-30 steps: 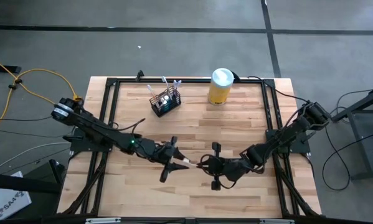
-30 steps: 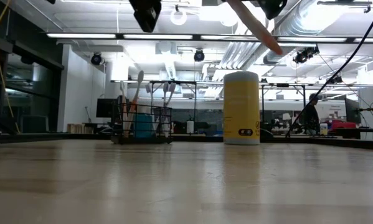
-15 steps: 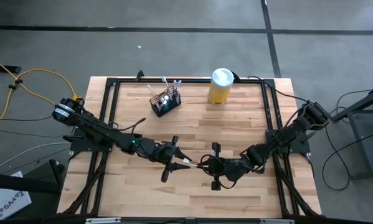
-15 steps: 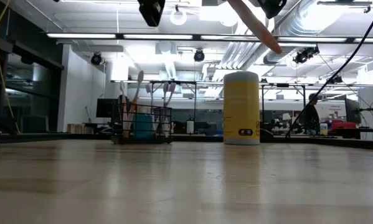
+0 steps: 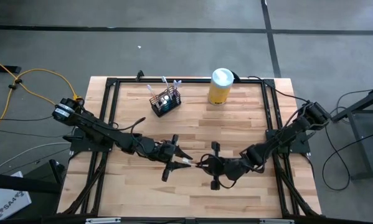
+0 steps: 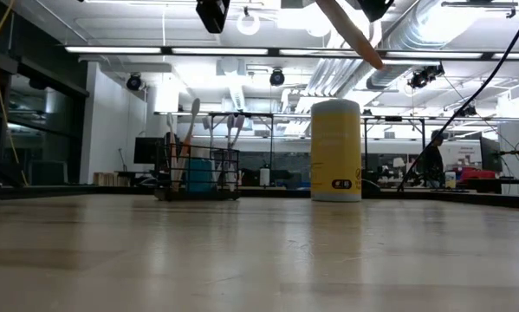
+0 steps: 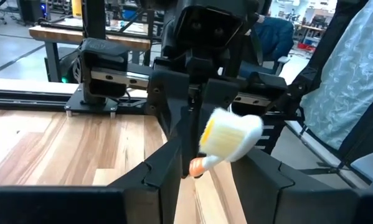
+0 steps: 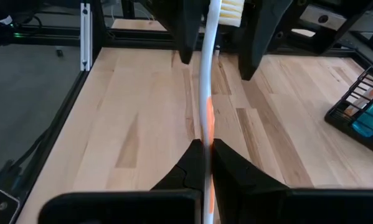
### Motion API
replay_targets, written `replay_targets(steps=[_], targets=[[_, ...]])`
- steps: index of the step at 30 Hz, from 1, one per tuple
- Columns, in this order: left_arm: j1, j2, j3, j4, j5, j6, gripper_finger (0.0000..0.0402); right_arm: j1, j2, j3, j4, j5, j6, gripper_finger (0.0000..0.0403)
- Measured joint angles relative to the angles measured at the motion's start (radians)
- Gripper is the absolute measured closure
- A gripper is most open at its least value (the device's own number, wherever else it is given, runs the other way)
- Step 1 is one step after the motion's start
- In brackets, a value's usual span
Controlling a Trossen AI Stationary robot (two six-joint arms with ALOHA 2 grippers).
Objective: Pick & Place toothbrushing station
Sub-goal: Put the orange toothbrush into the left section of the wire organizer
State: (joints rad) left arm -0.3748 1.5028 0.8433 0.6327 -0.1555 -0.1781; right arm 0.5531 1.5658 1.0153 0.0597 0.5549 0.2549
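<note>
right hand (image 5: 206, 165) clamped on toothbrush (image 8: 207, 93) | left hand (image 5: 179, 160) wide around its bristle end | holder (image 5: 165, 101) well beyond both hands, far side of table (image 5: 236, 124) | risk: early release drops brush

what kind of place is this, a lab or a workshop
Probably a robotics lab or workshop: exposed ducts and strip lights overhead, benches of equipment behind the wooden table, and a concrete floor.
</note>
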Motion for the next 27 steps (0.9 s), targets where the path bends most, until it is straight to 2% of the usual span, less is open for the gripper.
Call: replay_targets(steps=[15, 27], targets=[[0.000, 0.000, 0.000, 0.004, -0.010, 0.000, 0.0271, -0.011, 0.000, 0.000, 0.028, -0.002, -0.039, 0.0399], [-0.003, 0.000, -0.001, 0.015, -0.093, -0.036, 0.0271, -0.011, 0.000, 0.000, 0.027, 0.084, -0.043, 0.0399]])
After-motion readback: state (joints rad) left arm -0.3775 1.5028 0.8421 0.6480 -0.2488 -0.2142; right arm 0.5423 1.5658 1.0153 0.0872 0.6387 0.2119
